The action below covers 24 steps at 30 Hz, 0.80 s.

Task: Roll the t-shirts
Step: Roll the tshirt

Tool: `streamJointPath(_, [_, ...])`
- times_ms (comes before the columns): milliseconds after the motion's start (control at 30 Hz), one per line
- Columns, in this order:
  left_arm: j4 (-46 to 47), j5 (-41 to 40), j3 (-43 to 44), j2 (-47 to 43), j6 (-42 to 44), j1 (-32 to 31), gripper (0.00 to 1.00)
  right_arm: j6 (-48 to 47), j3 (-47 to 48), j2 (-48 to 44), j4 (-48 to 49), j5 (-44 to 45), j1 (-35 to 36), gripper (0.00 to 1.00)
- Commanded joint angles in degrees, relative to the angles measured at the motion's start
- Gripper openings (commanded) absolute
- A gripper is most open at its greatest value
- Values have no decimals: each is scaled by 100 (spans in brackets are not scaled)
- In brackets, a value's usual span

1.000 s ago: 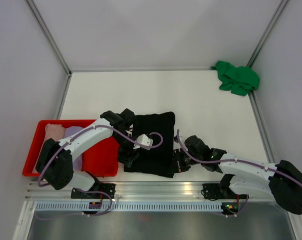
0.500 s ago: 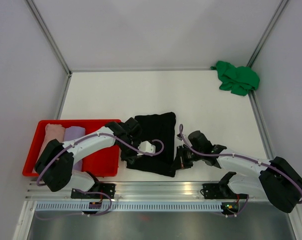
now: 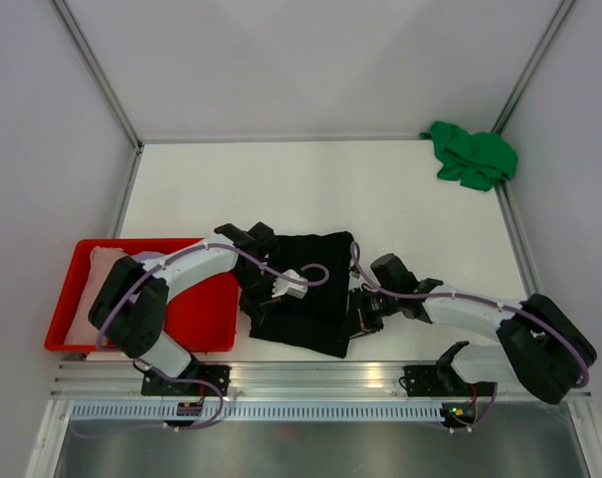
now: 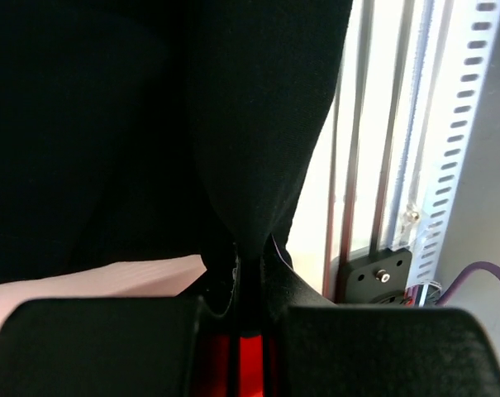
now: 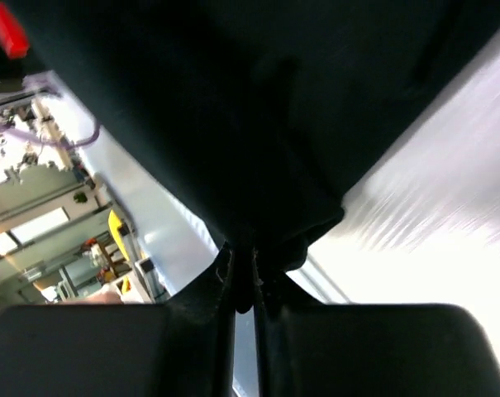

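Observation:
The black t-shirt lies folded near the table's front edge, between my two arms. My left gripper is at its near-left edge and is shut on a pinch of the black cloth, which hangs up from the jaws. At the near-right edge my right gripper pinches a fold of the same t-shirt between nearly closed fingers. A bright green t-shirt lies crumpled in the far right corner. A pale pink t-shirt rests in the tray.
A red plastic tray sits at the near left, partly under my left arm. An aluminium rail runs along the front edge. Frame posts and white walls close in the table on three sides.
My left gripper has closed on the near-left edge of the black t-shirt. My right gripper has shifted slightly away from the front edge.

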Motion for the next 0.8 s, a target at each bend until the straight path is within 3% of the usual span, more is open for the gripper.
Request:
streamJointPath(0, [-128, -201, 261, 376, 116, 193, 2, -845, 573, 757, -632, 350, -302, 22])
streamJointPath(167, [57, -263, 235, 579, -236, 324, 2, -1232, 977, 602, -1080, 692, -751, 37])
streamJointPath(300, [162, -263, 217, 614, -368, 386, 2, -1584, 1276, -65, -1853, 1605, -901, 40])
streamJointPath(400, [180, -245, 252, 702, -447, 395, 2, -1620, 1444, -478, -1969, 1967, -666, 31])
streamJointPath(433, [180, -237, 261, 729, -465, 395, 2, -1550, 1444, -584, -1882, 2055, -525, 20])
streamJointPath(533, [180, -263, 243, 782, -456, 421, 2, -963, 1216, -928, -1005, 1916, 160, 6])
streamJointPath(667, [189, -272, 278, 834, -491, 456, 4, -373, 601, -972, 349, 1546, 873, 0])
streamJointPath(767, [180, -324, 331, 869, -535, 465, 5, -258, 451, -675, 878, 1502, 892, 0])
